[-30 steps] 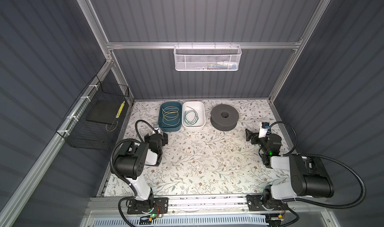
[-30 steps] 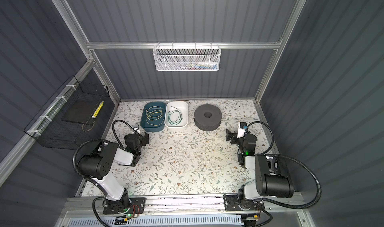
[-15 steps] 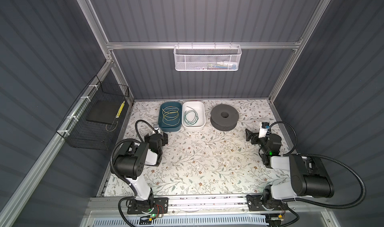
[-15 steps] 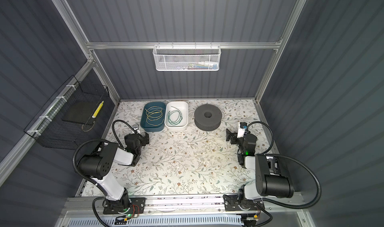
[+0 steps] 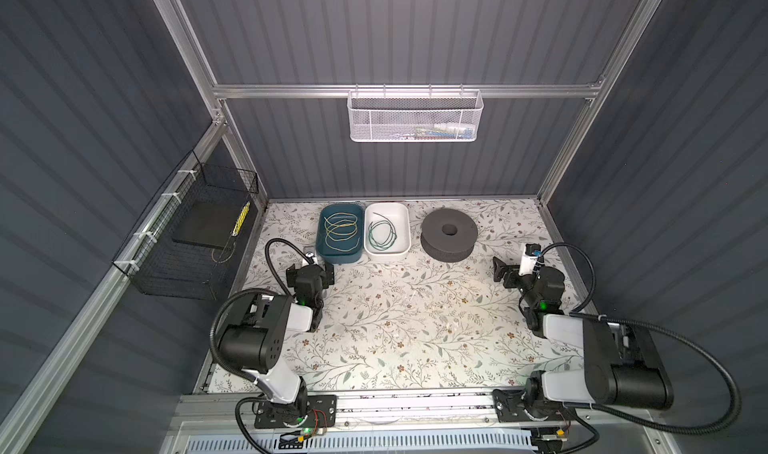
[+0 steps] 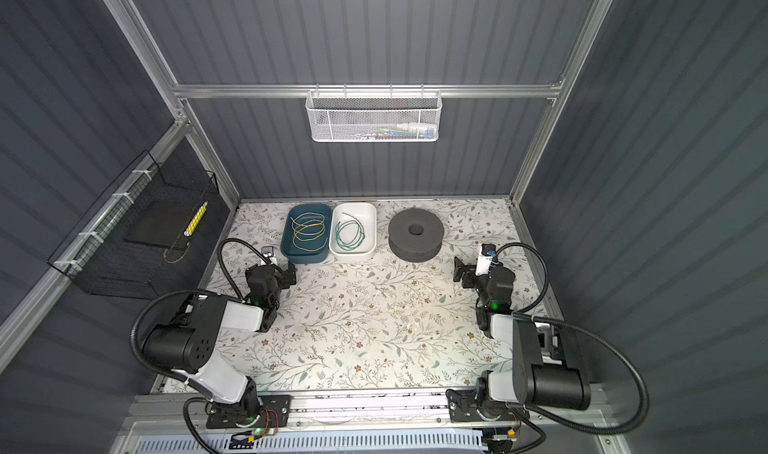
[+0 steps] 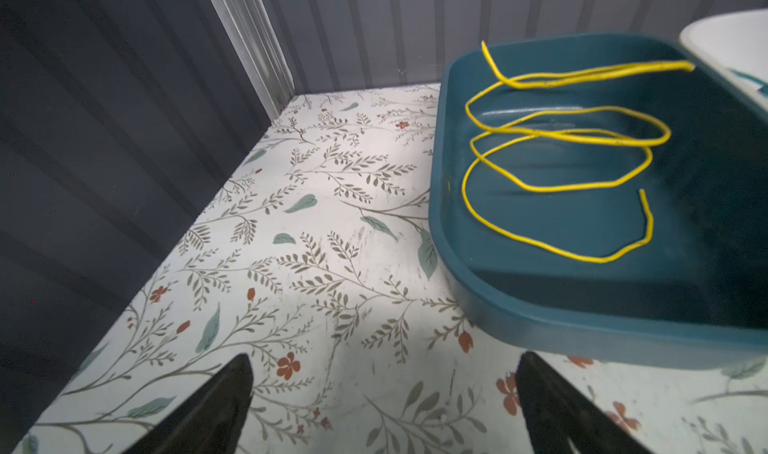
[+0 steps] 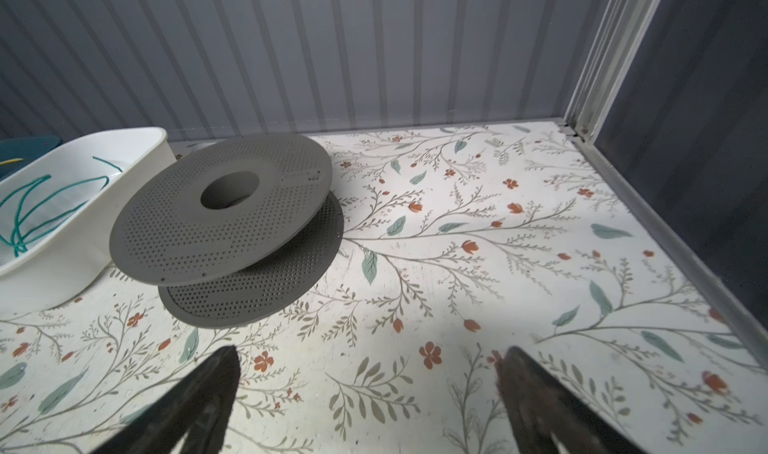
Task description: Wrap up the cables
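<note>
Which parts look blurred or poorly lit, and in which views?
In the left wrist view the yellow cable is sharp, but the left gripper is dark and soft-edged. In the right wrist view the right gripper blurs likewise. In both top views the tablecloth is bright, the walls dim.

Surface: table (image 5: 395, 327) carried a white floral-print covering | Far edge, left to right in both top views: teal tray (image 5: 338, 259) and white tray (image 5: 386, 254) stood touching side by side | grey perforated spool (image 5: 432, 235) lay flat just beside the white tray.
</note>
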`<state>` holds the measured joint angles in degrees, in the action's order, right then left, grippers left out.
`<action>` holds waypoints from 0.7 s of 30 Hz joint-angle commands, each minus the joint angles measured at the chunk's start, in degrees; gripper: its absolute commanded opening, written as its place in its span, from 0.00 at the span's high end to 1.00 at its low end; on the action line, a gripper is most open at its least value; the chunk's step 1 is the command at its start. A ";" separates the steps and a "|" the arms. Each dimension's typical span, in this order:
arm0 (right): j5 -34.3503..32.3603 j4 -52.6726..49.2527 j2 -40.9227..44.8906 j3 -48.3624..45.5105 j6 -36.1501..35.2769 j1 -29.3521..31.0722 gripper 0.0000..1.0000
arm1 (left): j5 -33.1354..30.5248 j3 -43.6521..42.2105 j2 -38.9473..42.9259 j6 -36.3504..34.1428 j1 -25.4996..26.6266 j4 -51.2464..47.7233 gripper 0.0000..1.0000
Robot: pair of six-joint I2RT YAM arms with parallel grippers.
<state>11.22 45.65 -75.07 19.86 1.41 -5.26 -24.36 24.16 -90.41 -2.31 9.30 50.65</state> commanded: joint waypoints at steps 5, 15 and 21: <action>-16.76 -35.28 15.02 20.06 0.63 11.38 0.01 | 1.68 5.80 21.80 5.53 -0.25 -17.39 0.01; -4.29 -44.21 23.80 20.95 33.90 9.52 0.04 | -0.37 26.11 40.21 37.23 -0.25 -70.53 0.01; -2.25 -56.79 21.04 23.31 32.84 9.49 0.08 | 9.13 13.91 54.02 41.35 -0.27 -67.53 0.01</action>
<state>5.76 -4.78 -54.04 41.67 32.03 4.27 -19.59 41.78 -40.01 32.45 9.30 -10.17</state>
